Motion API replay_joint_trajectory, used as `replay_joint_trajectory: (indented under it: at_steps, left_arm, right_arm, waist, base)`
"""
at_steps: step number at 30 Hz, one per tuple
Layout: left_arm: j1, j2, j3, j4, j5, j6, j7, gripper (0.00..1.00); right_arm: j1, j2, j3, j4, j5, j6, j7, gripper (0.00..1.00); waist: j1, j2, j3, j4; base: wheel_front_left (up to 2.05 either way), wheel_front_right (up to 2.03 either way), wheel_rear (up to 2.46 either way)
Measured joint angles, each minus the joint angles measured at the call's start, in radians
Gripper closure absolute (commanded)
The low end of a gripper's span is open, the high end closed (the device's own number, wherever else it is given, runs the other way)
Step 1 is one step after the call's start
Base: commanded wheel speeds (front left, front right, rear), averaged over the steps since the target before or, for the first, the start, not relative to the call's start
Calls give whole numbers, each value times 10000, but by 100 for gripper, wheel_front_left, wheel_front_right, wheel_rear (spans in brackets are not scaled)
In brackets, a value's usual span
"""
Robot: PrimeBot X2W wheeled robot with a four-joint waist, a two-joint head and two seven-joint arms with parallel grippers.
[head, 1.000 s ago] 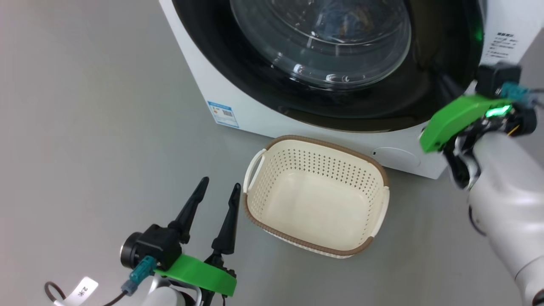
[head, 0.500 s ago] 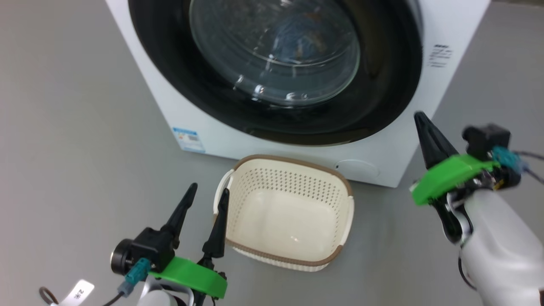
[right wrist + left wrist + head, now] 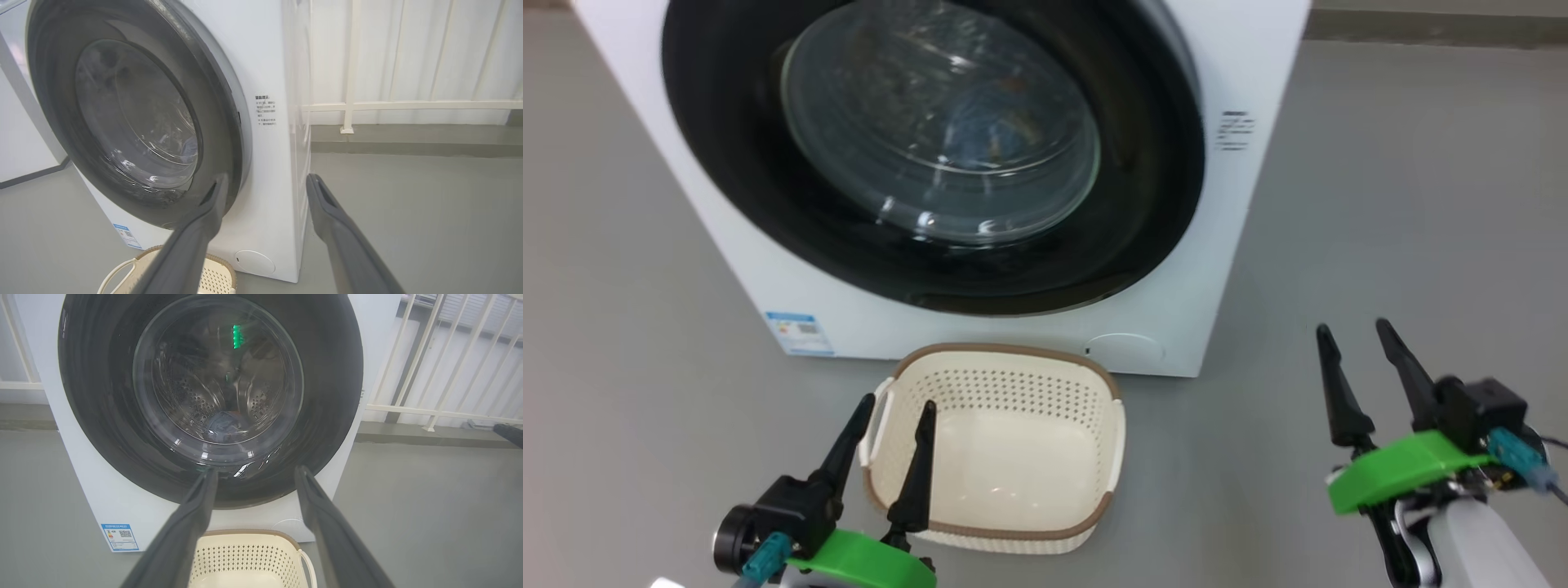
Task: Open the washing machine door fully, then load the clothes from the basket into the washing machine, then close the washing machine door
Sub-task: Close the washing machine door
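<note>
Head view has the washing machine door [image 3: 931, 155] shut flush against the front of the washing machine [image 3: 1233, 82], glass bulge facing out. Low in the drum behind that glass, the left wrist view shows a bluish bundle that is probably the clothes [image 3: 222, 421], though reflections blur it too much to be sure. The basket [image 3: 996, 349] sits on the floor just in front of the machine, below the door, and is empty; that spot likely suits a short lift from basket to drum.

On the robot's left, the left pincer [image 3: 898, 402] hovers in front of the machine, fingers apart and gripping nothing. Off the machine's right front corner and well clear of it, the right pincer [image 3: 1352, 327] is also spread and empty. With the door shut and the basket bare, I judge the job as good as finished, so neither arm has cause to touch anything.

Plain grey floor [image 3: 1421, 204] runs around the machine, and a white railing [image 3: 429, 355] stands behind it.
</note>
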Motion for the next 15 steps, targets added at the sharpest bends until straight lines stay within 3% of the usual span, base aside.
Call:
replay_joint_trajectory:
  at_steps: [15]
  left_arm:
    - [442, 8, 460, -81, 104, 2, 0, 0]
  right_arm:
    - [2673, 543, -1335, -2700, -683, 0, 976, 0]
  waist:
    - [0, 0, -529, -1169]
  base:
    - [0, 0, 0]
